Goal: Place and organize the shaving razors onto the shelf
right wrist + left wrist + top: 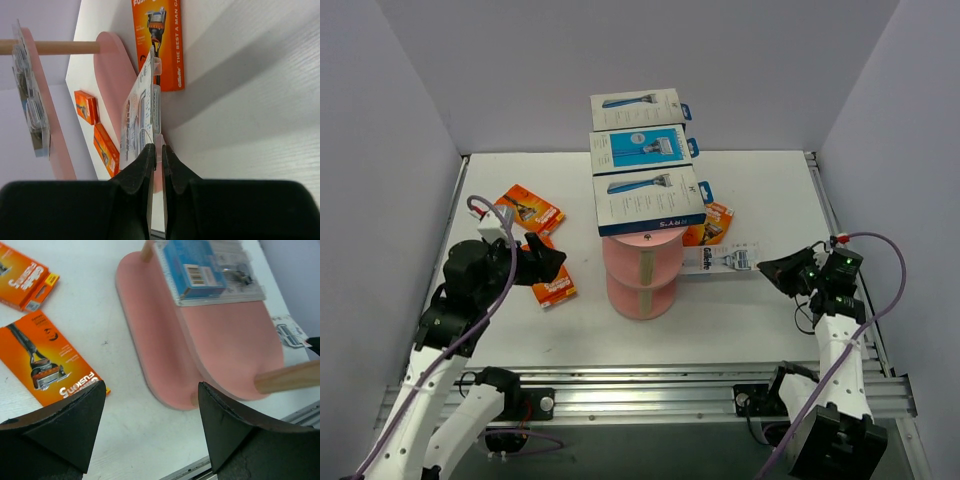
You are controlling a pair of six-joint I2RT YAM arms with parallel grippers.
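— Right gripper?
— Clenched tight on the end rim of a clear blister pack. Held it edge-on, far end just beside the shelf. Hard to tell from above whether lifted clear of the table or brushing it.

— Left gripper?
— Spread wide, grasping nothing. Hung well above the table, near the orange packs on that side.

— Handling of the pack?
— Judged light and thin. Stiff enough along the sealed rim to stand out sideways from a single pinch, yet likely to flex or twist if knocked against a tier. Slick plastic, so best taken on the flat border, as here, and not on the bulged bubble. Probably needed turning flat before setting down.

— Looks?
— Clear shell over a white card with blue print. Razor inside, dark lettering toward one end.

— Other razors?
— Three already laid in a row along the long top tier: two white boxes with a blue pack between. Middle tier holding packs too, bottom tier apparently bare. One more orange pack flat on the table behind the shelf.
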